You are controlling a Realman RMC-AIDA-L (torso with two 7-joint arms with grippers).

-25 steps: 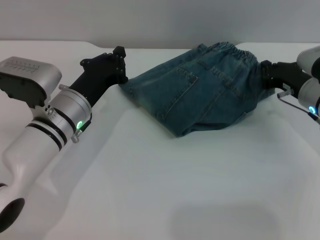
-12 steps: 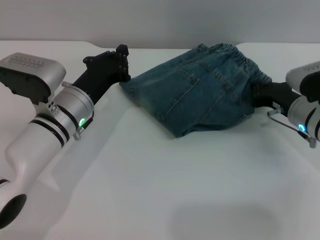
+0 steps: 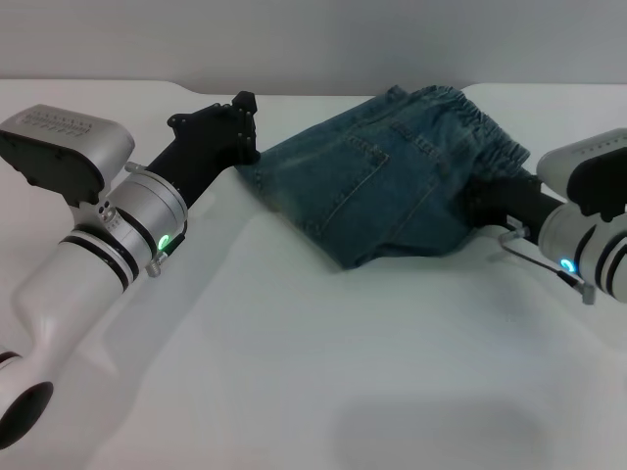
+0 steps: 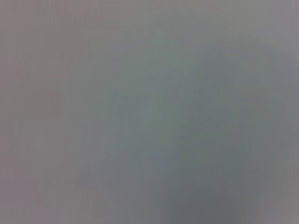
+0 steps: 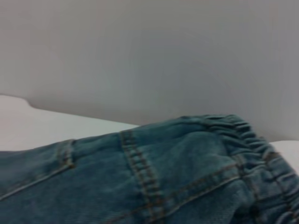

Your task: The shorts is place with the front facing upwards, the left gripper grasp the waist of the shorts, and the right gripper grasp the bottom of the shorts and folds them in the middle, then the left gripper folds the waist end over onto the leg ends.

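Observation:
The blue denim shorts (image 3: 392,176) lie folded lengthwise on the white table (image 3: 294,372), a patch pocket facing up. The gathered waist (image 3: 475,122) is at the far right, and the leg ends (image 3: 289,211) form the near-left edge. My left gripper (image 3: 245,132) sits at the far-left corner of the leg ends, touching or almost touching the denim. My right gripper (image 3: 478,201) is against the right side of the shorts, just below the waist. The right wrist view shows the shorts (image 5: 140,177) close up, with the waist (image 5: 247,135) puckered. The left wrist view shows only grey blur.
The thick silver-white left arm (image 3: 88,245) crosses the near-left part of the table. The right arm (image 3: 588,225) comes in from the right edge. A grey wall (image 3: 313,39) runs behind the table's far edge.
My right gripper has moved from beside the waist toward me and leftward, to the shorts' right side. The left gripper has crept slightly right. The shorts have barely shifted.

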